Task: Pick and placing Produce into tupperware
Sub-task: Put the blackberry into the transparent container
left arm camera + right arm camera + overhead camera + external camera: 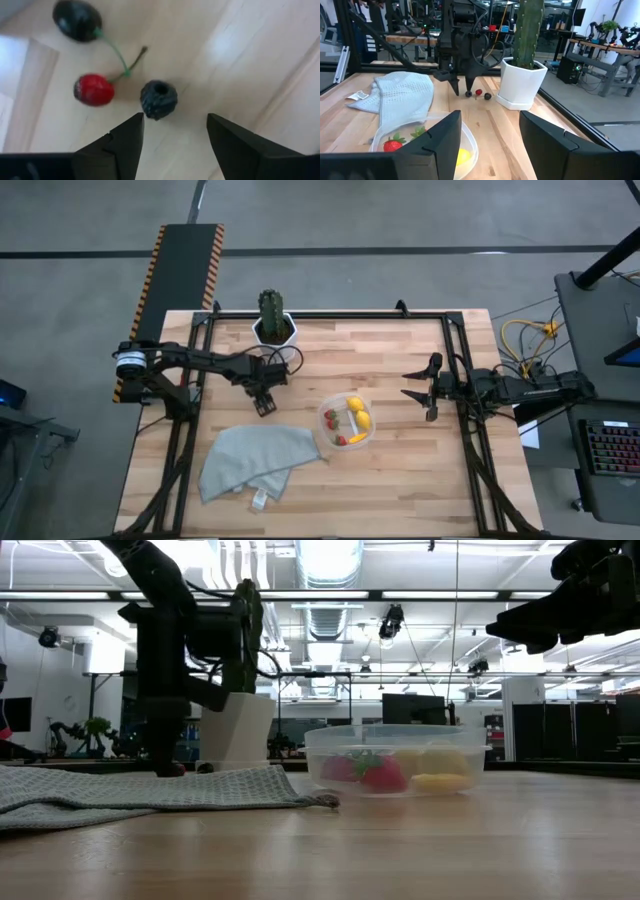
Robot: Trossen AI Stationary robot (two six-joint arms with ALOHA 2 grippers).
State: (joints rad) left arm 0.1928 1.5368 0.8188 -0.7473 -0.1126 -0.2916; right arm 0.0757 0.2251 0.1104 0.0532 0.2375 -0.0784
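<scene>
Butcher-block table (420, 480) carries tupperware (347, 423); left tool (265, 406) and right tool (418, 393) both gape.

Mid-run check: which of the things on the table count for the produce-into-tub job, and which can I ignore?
Job:
tupperware, lemons and strawberries inside it
dark berry, loose on table
cherry pair, loose on table
left gripper, open over the berry
right gripper, open, waiting right of the tub

Ignore:
cactus in white pot
grey cloth

A green cactus (271, 309) stands in a white pot (274, 332) at the table's (420, 480) far edge; a grey cloth (256, 461) lies crumpled near the front.
</scene>
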